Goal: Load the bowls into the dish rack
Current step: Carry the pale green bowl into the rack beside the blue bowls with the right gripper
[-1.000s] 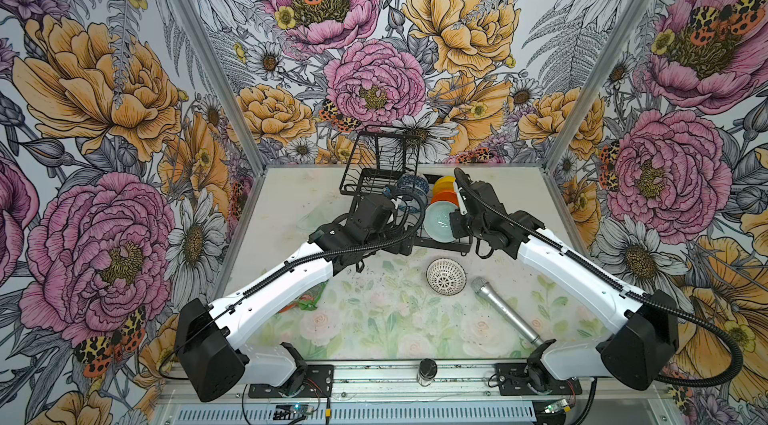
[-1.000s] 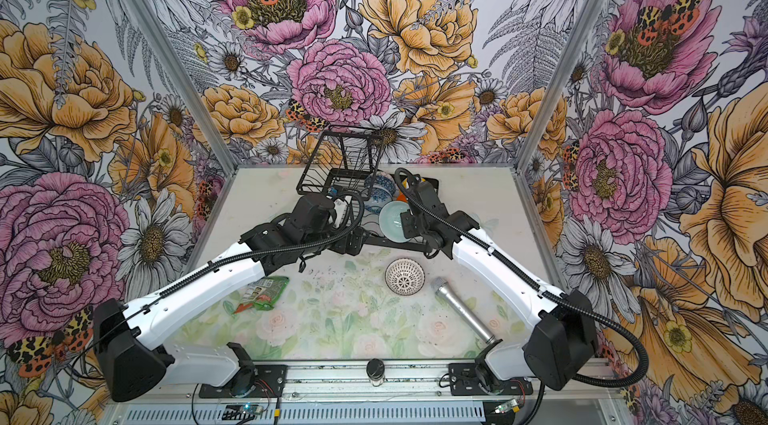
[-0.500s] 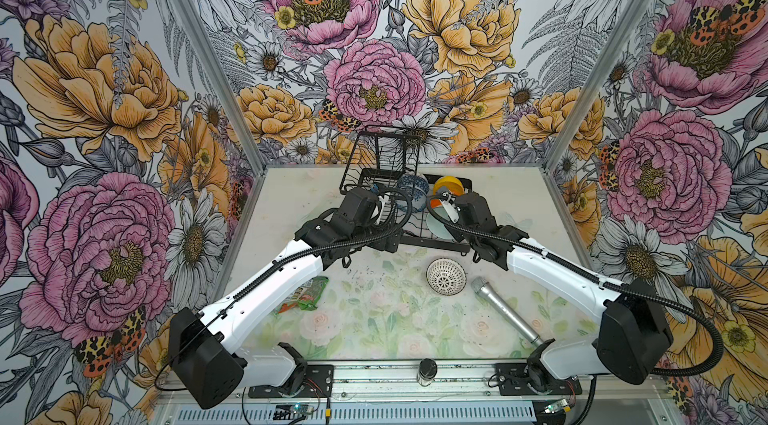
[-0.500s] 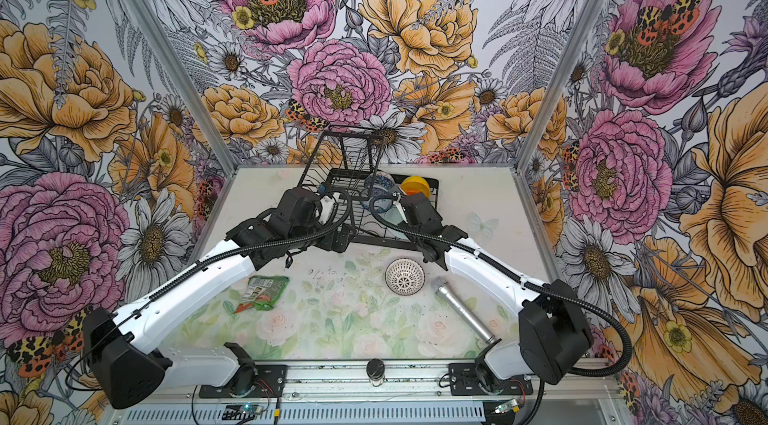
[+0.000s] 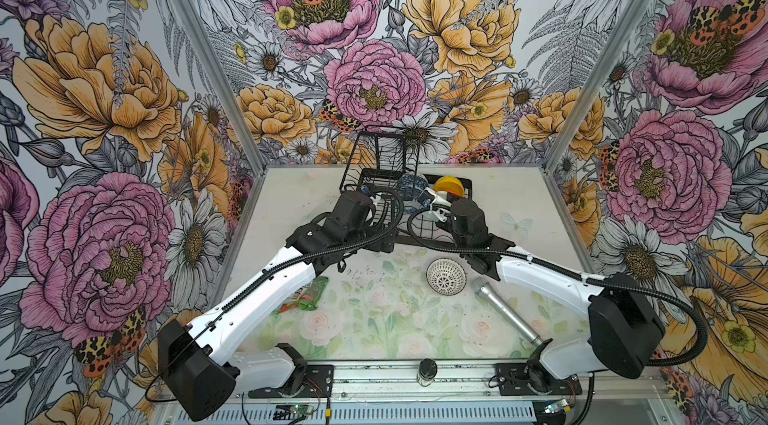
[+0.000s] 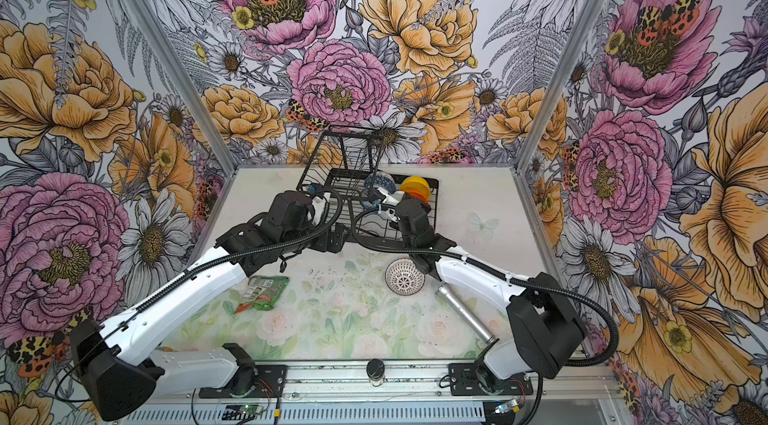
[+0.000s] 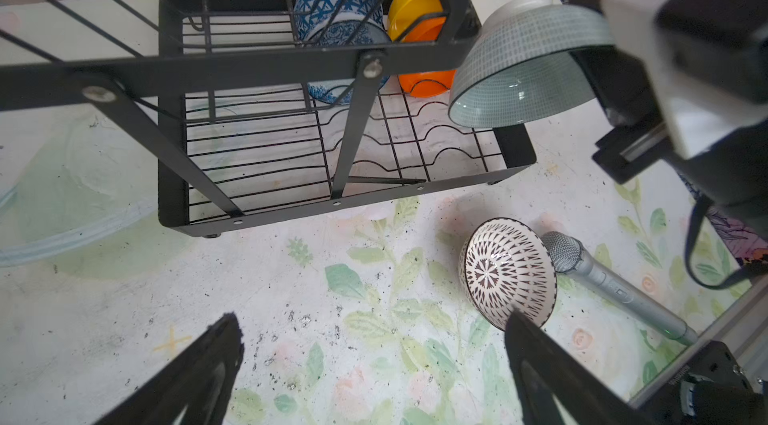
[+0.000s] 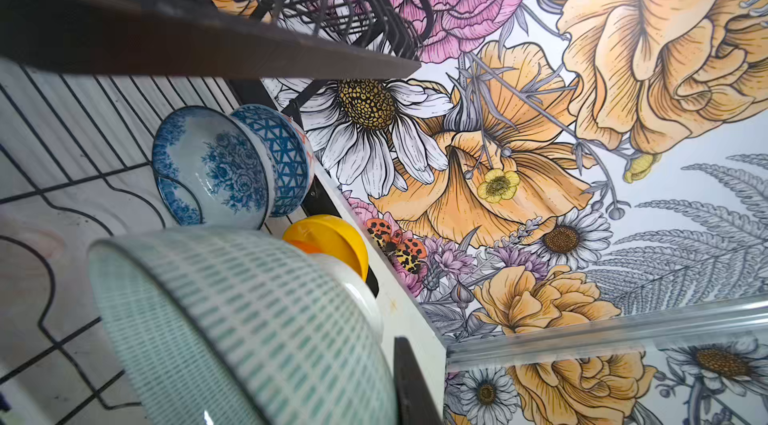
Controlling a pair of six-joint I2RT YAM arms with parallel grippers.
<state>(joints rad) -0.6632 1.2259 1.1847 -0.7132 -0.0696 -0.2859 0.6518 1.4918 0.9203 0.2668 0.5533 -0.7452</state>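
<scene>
Right hand [image 7: 588,51] grips mint bowl [image 7: 525,57] at rack [image 7: 266,65] edge.

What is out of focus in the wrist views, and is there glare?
Right wrist view: the mint bowl, near the lens, is soft, the wallpaper sharp; small glare spots on the floral bowl. Left wrist view: left gripper's fingers dark, blurred.

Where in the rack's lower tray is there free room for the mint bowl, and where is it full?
Free: the wavy slots between the orange bowl, the floral bowl and the front rail, plus the wires under the upper basket. Crowded: the far right corner, four bowls.
</scene>
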